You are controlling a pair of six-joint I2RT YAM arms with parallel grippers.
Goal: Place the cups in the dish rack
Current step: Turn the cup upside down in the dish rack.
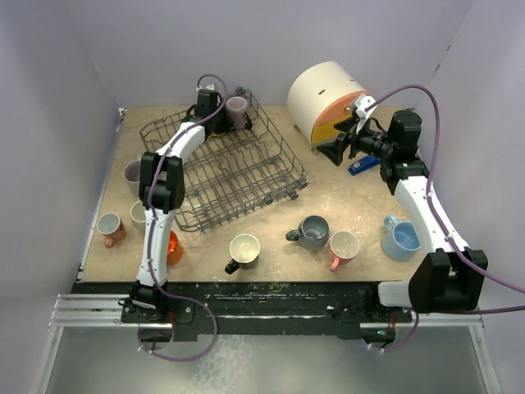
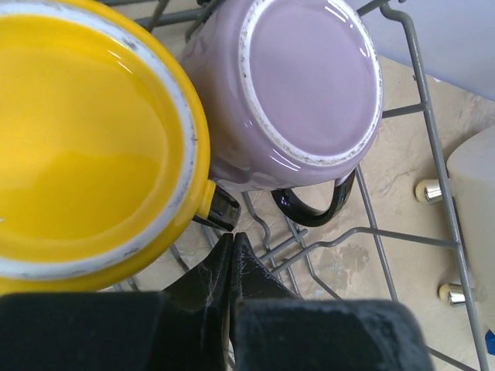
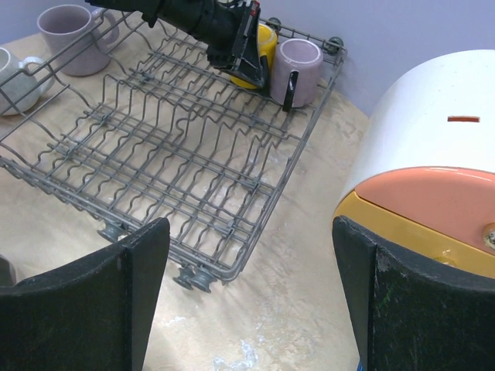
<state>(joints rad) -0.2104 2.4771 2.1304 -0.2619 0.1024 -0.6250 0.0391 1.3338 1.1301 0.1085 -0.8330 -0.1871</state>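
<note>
Mugs in the dish rack (image 1: 238, 176) number two so far: a yellow mug (image 2: 85, 139) and a mauve mug (image 2: 309, 77). Both stand mouth-down, touching each other, in the rack's far corner. The left claw (image 2: 232, 239) hangs just beside the yellow mug's black handle, clenched on nothing, with its tips over the wire floor.

The step in hand looks like getting this claw clear and going for another mug. It should rise straight up first, because a sideways swing from here could catch a handle or a wire and tip the pair. The jaws should part only once the claw is above the rack's side.

On the table (image 1: 344, 189), the orange mug (image 1: 173, 246) sits closest to the left arm, partly hidden behind it. A white mug (image 1: 139, 215) and a brownish mug (image 1: 109, 228) sit just left of that. Any of them needs a grip across the wall, then a turn mouth-down before it settles between the tines next to the two placed.

The right claw (image 3: 249, 232) hangs released beside the white drum (image 3: 433, 131), well apart from everything. The grey mug (image 1: 312, 231) and the light blue mug (image 1: 402, 240) fall to it. It should wait until the left arm is off the rack, so the two do not cross.
</note>
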